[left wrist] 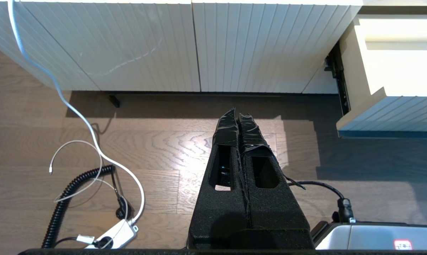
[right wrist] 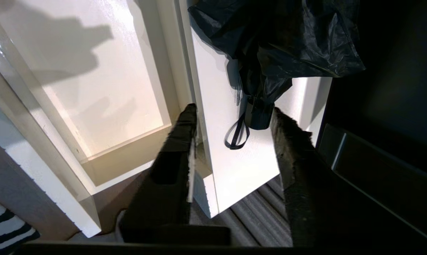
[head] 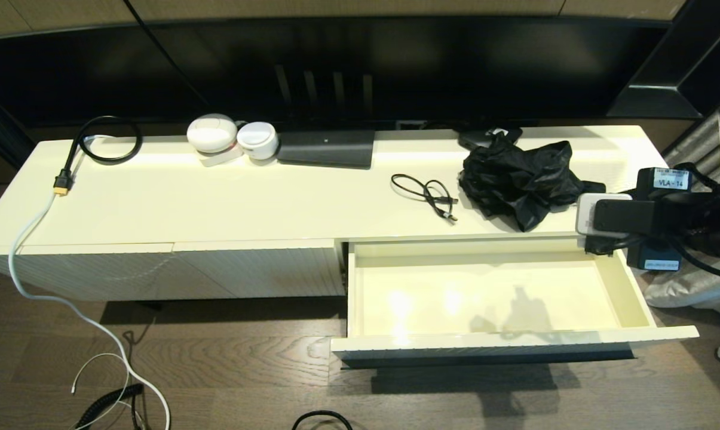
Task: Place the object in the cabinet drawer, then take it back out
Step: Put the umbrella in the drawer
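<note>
Head view: you have the wide, shallow cream-white cabinet drawer (head: 491, 292) pulled out, nothing lying inside. The crumpled black folding umbrella (head: 524, 176) lies on the cream cabinet top (head: 216, 203), just behind the drawer. The right gripper (head: 599, 218) sits at the cabinet's right end, beside the umbrella; its fingers are not readable here.

Left wrist view: left gripper (left wrist: 239, 122) hangs over the wood floor (left wrist: 163, 148) before the fluted front panels (left wrist: 128, 46), fingers pressed together, empty.

Right wrist view: right gripper (right wrist: 234, 124) fingers spread wide, one on each side of the umbrella's handle end (right wrist: 257, 115), not clamped. The umbrella (right wrist: 277, 39) rests on the top; drawer (right wrist: 103, 88) lies beside it.
</note>
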Available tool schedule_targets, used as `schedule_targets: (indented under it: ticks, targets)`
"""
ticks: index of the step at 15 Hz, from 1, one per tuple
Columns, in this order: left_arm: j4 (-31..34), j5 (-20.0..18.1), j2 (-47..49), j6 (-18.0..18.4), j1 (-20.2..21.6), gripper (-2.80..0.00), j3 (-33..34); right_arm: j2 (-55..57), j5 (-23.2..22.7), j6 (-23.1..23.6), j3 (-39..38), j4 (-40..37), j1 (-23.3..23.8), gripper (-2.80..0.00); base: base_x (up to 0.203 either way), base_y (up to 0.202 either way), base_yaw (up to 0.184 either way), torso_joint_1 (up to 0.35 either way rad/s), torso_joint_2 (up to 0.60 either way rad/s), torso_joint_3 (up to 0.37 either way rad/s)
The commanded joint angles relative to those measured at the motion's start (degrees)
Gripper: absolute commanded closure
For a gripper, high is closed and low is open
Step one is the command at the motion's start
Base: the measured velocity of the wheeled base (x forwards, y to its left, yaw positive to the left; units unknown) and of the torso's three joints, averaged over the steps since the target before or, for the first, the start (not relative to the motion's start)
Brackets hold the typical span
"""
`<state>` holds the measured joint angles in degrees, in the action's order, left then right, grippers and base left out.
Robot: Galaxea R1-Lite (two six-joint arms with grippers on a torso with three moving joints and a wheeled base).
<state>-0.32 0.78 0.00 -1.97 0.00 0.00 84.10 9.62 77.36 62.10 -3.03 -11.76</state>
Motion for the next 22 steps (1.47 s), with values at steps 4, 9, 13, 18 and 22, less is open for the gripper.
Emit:
schedule_targets:
  ticks: [4, 9, 13, 18, 22]
  targets:
    - [-0.03, 0.01, 0.0, -0.05, 0.07, 0.0, 0.0, 5.72, -0.06, 0.52, 4.68, 0.2, -0.02, -2.8, 0.0, 0.0, 0.0, 0.0, 0.0, 0.0]
    - [-0.03, 0.01, 0.0, -0.05, 0.08, 0.0, 0.0, 13.05, -0.9, 0.52, 6.02, 9.71, -0.02, -2.8, 0.0, 0.0, 0.0, 0.0, 0.0, 0.0]
    - [-0.03, 0.05, 0.0, -0.05, 0.08, 0.0, 0.09, 18.48, -0.57, 0.35, 10.7, 12.19, 0.74, -2.8, 0.0, 0.0, 0.0, 0.0, 0.0, 0.0]
    - [-0.03, 0.01, 0.0, -0.05, 0.09, 0.0, 0.0, 22.9, -0.59, 0.33, 16.34, 12.34, 1.78, -2.8, 0.0, 0.0, 0.0, 0.0, 0.0, 0.0]
    - [-0.03, 0.01, 0.0, -0.05, 0.0, 0.0, 0.0, 25.42, -0.48, 0.35, 20.14, 12.29, 2.2, -2.8, 0.0, 0.0, 0.0, 0.0, 0.0, 0.0]
